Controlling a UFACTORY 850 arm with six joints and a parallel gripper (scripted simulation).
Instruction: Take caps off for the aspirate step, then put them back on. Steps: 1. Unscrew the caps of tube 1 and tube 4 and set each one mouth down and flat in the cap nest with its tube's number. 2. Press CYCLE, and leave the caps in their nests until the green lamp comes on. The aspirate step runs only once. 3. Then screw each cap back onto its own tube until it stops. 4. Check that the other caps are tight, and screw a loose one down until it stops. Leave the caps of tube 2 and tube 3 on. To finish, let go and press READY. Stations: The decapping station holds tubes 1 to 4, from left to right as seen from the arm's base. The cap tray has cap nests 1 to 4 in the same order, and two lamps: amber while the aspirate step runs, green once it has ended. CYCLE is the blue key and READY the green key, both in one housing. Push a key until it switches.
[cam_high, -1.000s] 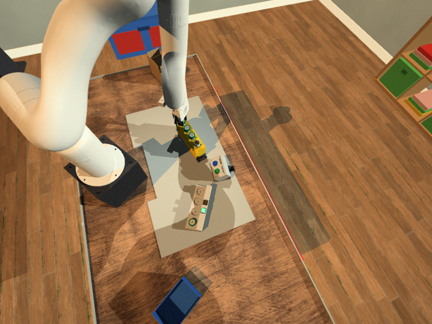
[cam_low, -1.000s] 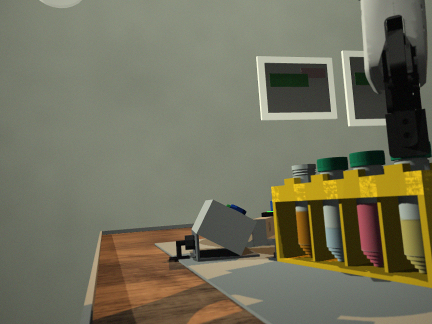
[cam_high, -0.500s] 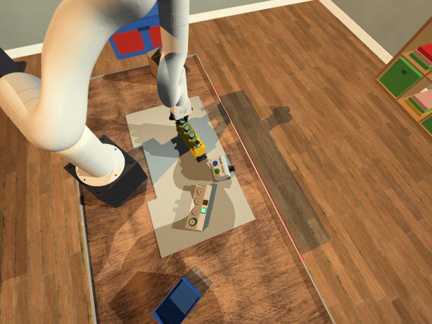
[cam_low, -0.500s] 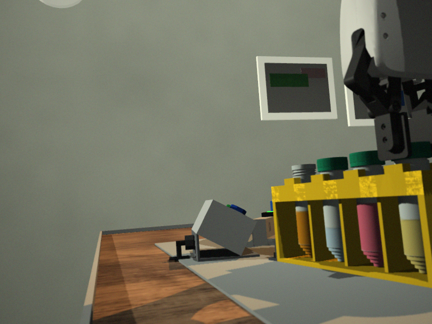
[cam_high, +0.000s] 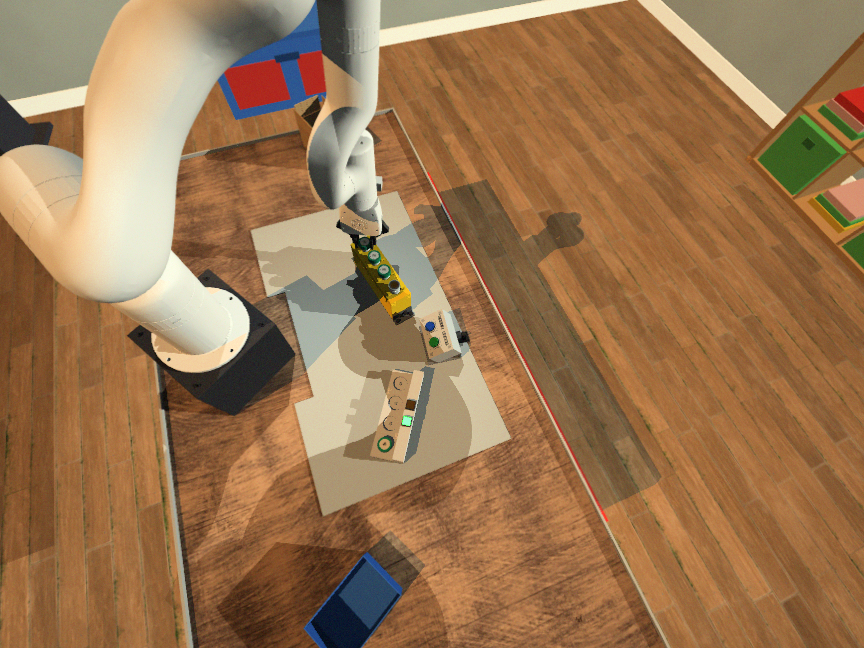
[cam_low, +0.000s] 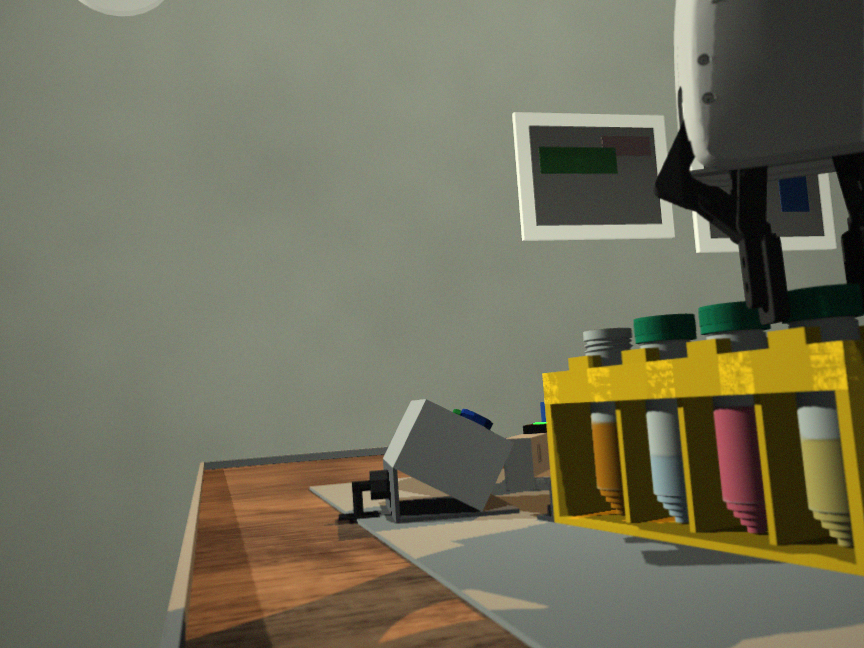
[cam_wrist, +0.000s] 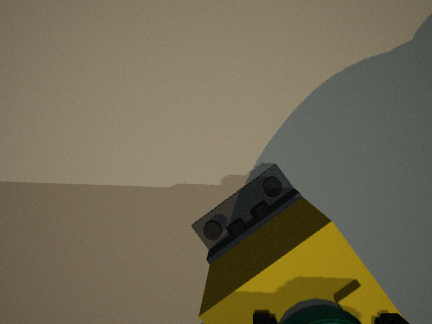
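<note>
On the decapping station (cam_high: 399, 301) (cam_low: 711, 377) (cam_wrist: 325, 252), the pincer (cam_high: 363, 242) (cam_low: 817, 299) (cam_wrist: 326, 318) is closed around tube 1's green cap (cam_high: 365, 243) (cam_low: 827, 302) (cam_wrist: 322, 317), and tube 4 (cam_high: 394, 285) (cam_low: 606, 345) stands uncapped at the other end. Past that end sits the cap tray (cam_high: 402, 448) (cam_low: 533, 449), tube 4's cap (cam_high: 385, 443) in nest 4 and the green lamp (cam_high: 406, 420) (cam_low: 539, 422) lit.

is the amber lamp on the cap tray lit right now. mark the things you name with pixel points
No, on the cap tray (cam_high: 380, 451) the amber lamp (cam_high: 411, 404) is dark, while the green lamp (cam_high: 406, 421) beside it glows.
</note>
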